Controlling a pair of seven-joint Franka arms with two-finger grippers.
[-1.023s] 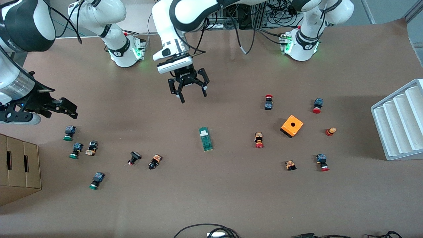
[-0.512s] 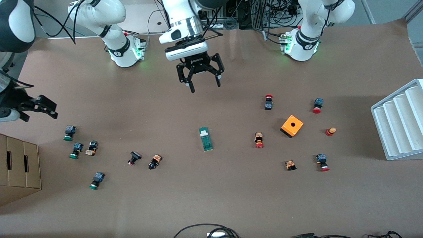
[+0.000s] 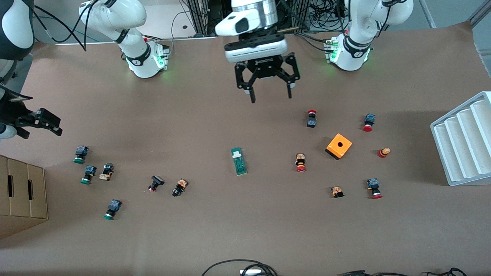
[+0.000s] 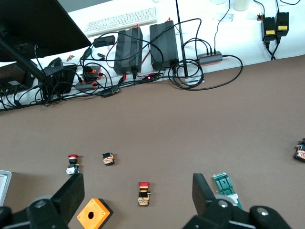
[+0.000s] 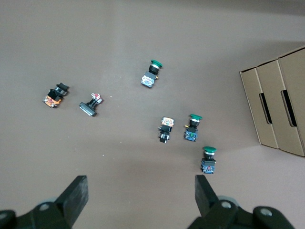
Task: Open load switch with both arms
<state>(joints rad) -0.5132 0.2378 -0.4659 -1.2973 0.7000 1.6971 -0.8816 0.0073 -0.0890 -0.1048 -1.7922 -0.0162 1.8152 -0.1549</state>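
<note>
Centrally on the brown table [image 3: 245, 230] lies the slim dark-green rectangular load switch [image 3: 239, 161], flat, its small white piece at the end farther from the front camera. Nothing touches it, and bare tabletop surrounds it.

Up in the air, the left gripper [image 3: 269, 93] hangs over bare table farther from the front camera than the switch, fingers pointing down and spread wide with nothing between them. In the left wrist view the same gripper [image 4: 138, 202] frames the switch [image 4: 226, 185] beside one of its fingers [image 4: 205, 193].

Over the table's edge at the right arm's end, the right gripper [image 3: 48, 124] hovers with its jaws apart and empty; its wrist view shows the spread fingers [image 5: 76, 193] above a loose group of green-capped push buttons [image 5: 190, 129].

Toward the right arm's end sit several small push buttons [image 3: 96, 172], a black part [image 3: 155, 183], an orange-and-black part [image 3: 179, 187] and a brown cardboard box [image 3: 21, 195]. Toward the left arm's end stand an orange square box with a round hole [image 3: 338, 146], red-capped push buttons [image 3: 300, 162] scattered around it, and a white ribbed tray [image 3: 464, 140]. None of these lies against the switch.
</note>
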